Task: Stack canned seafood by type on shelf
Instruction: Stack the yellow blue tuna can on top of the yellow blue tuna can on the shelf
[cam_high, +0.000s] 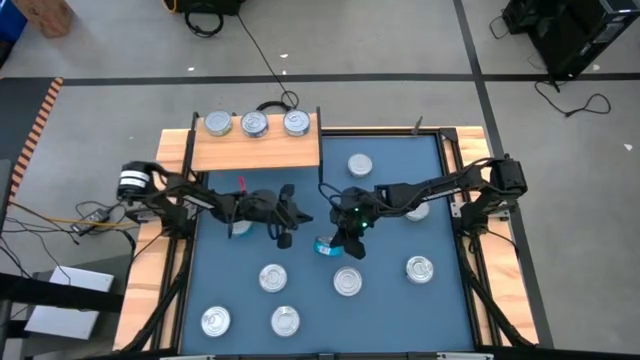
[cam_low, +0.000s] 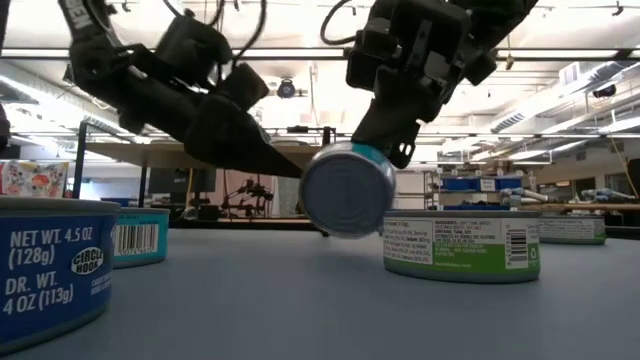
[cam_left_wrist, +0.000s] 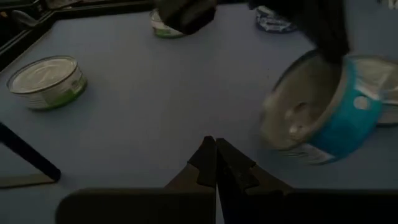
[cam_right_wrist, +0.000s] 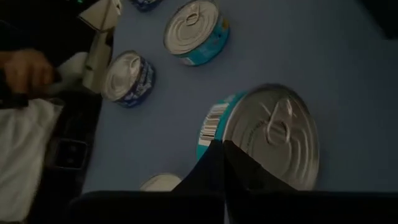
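A teal-labelled can (cam_low: 348, 190) of the canned seafood is held tipped up in the air over mid-table. My right gripper (cam_low: 395, 155) is shut and holds it from above. My left gripper (cam_left_wrist: 215, 148), also shut, points at the can (cam_left_wrist: 323, 112) from the table's left, with a gap between them. The light wooden shelf (cam_high: 255, 150) is at the far left and carries three cans (cam_high: 255, 124) in a row. Several more cans (cam_high: 347, 282) sit flat on the blue table. My right gripper touches the teal can with its shut fingertips (cam_right_wrist: 217, 155) on the side wall by the lid's rim (cam_right_wrist: 214, 127), next to the barcode. The fingers slant down from above. The can is tipped up, its lower rim (cam_low: 335, 232) clear of the table and its pull-tab lid toward the wrist.
A green-labelled can (cam_low: 460, 245) sits right of the tipped one, and a dark blue can (cam_low: 45, 270) is close to the near left edge. Other cans (cam_high: 419, 268) (cam_high: 360, 165) dot the right half. A person's hand (cam_right_wrist: 25, 68) shows beyond the table.
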